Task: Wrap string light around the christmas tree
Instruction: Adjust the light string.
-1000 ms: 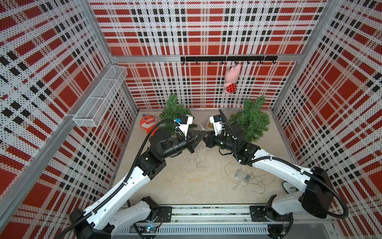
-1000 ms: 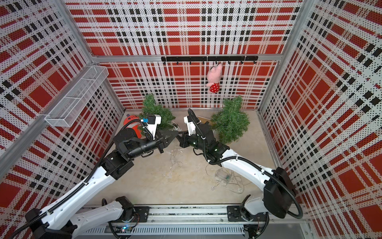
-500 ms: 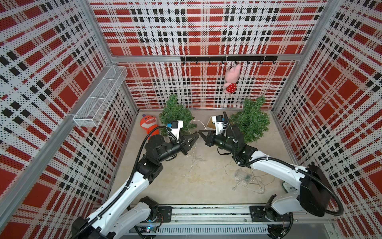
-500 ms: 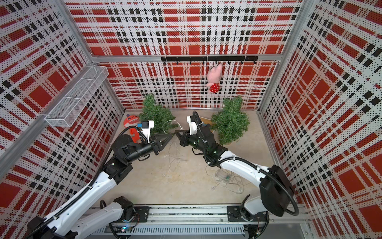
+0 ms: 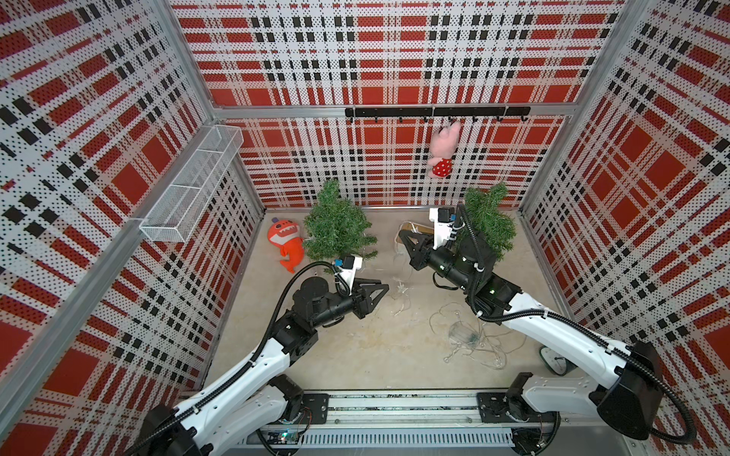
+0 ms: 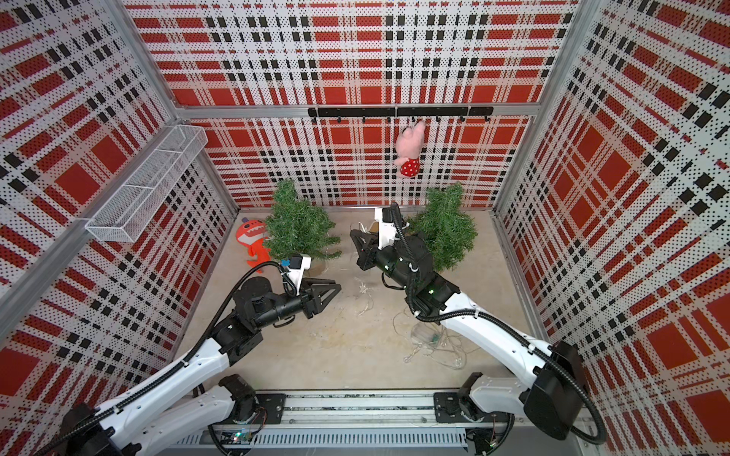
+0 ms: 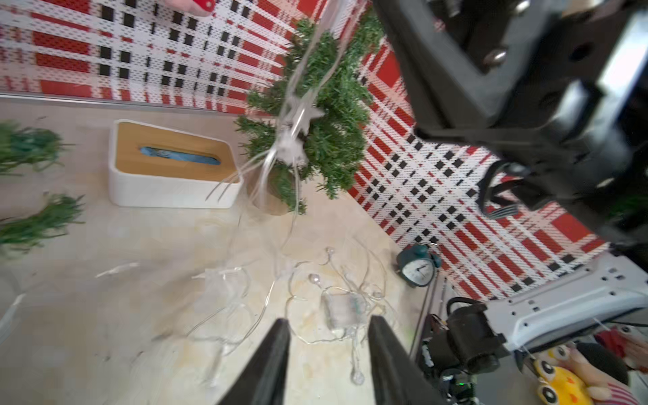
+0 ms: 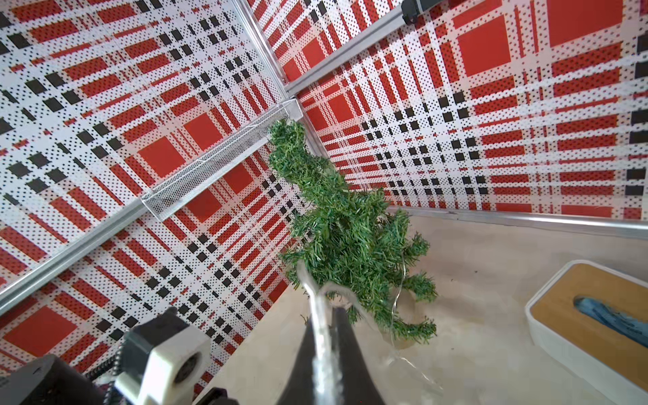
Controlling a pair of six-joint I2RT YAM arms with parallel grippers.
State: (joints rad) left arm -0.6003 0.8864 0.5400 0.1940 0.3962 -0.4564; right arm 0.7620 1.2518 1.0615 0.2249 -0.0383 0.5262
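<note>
Two small green christmas trees stand at the back, one to the left (image 5: pixel 337 229) (image 6: pixel 298 227) and one to the right (image 5: pixel 488 221) (image 6: pixel 446 225). The clear string light lies tangled on the floor with its battery box (image 5: pixel 462 335) (image 6: pixel 424 335) (image 7: pixel 342 308). My right gripper (image 5: pixel 402 235) (image 8: pixel 324 308) is shut on a strand of the string light (image 8: pixel 321 333), held up between the trees and facing the left tree (image 8: pixel 350 238). That strand hangs down to the floor (image 7: pixel 298 115). My left gripper (image 5: pixel 386 287) (image 7: pixel 328 322) is open and empty, well above the floor.
A white tissue box with a wooden lid (image 7: pixel 171 164) (image 8: pixel 596 315) sits between the trees. An orange shark plush (image 5: pixel 284 244) lies left of the left tree. A teal alarm clock (image 5: pixel 555 361) stands by the right wall. A wire basket (image 5: pixel 193 185) and a hook rail with a pink plush (image 5: pixel 444 150) hang on the walls.
My left gripper has opened, let go of the string light and drawn back from the right gripper. My right gripper has carried its strand up toward the back.
</note>
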